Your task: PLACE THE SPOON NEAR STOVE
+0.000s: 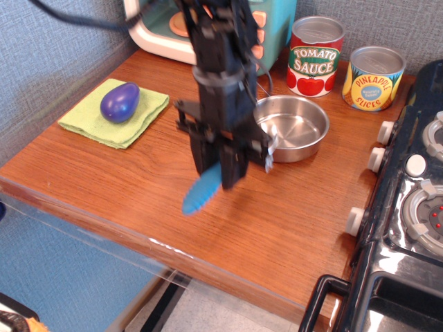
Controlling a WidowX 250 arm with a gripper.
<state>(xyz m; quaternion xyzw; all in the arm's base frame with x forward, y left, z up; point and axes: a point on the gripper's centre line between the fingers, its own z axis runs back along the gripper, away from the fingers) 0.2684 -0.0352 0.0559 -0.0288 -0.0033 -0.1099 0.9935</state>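
My gripper (pixel 220 173) is shut on the spoon (pixel 201 191). Its ribbed blue handle shows, hanging down-left below the fingers above the middle of the wooden table (pixel 277 214). The silver bowl sticks out behind the jaws, on the right. The black stove (pixel 408 228) with white knobs stands at the right edge, well to the right of the gripper. The arm hides the left rim of the steel pan (pixel 294 128).
A purple eggplant (pixel 120 102) lies on a green cloth (pixel 90 121) at the left. A tomato sauce can (pixel 315 55) and a pineapple can (pixel 374 77) stand at the back. A teal-and-pink microwave (pixel 156 24) is behind the arm.
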